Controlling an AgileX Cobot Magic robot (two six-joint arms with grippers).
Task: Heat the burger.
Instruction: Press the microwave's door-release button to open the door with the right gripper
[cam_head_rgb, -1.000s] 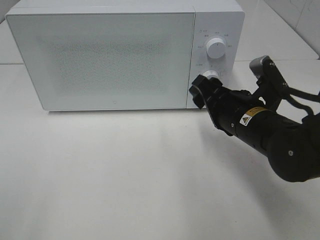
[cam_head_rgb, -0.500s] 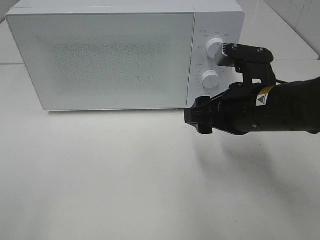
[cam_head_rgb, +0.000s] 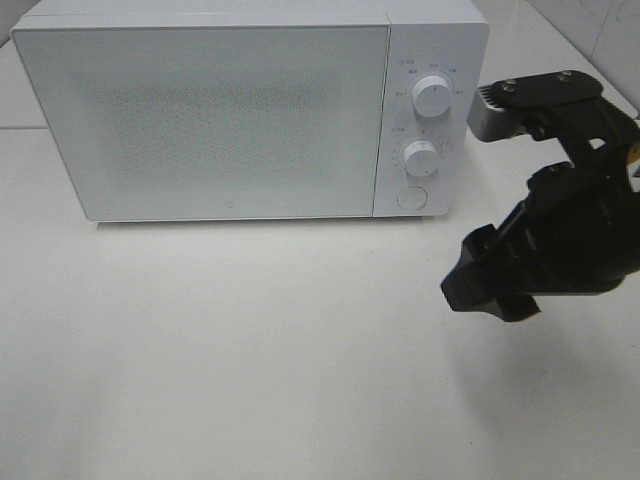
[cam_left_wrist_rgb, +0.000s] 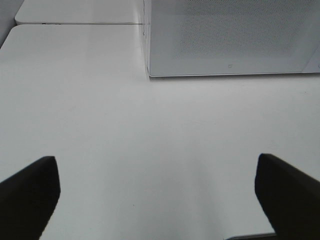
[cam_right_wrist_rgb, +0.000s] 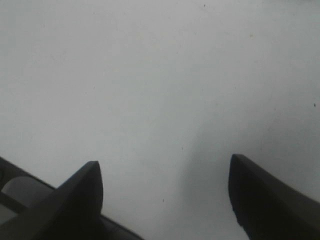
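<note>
Burger unseen, microwave door (cam_head_rgb: 200, 115) shut; left gripper (cam_left_wrist_rgb: 155, 170) and right gripper (cam_right_wrist_rgb: 165, 167) gape wide, empty; heating seemingly set.

The microwave (cam_head_rgb: 200, 110) is the one big block here, sitting at the back of the table (cam_head_rgb: 250, 370) with its door shut flat and two knobs (cam_head_rgb: 432, 95) poking out on the right panel. The white stretch in front is open to pass through. My right gripper (cam_head_rgb: 490, 285) hangs over the right side, apart from the microwave. My left gripper (cam_left_wrist_rgb: 156, 162) has bare table ahead, right up to the door.
</note>
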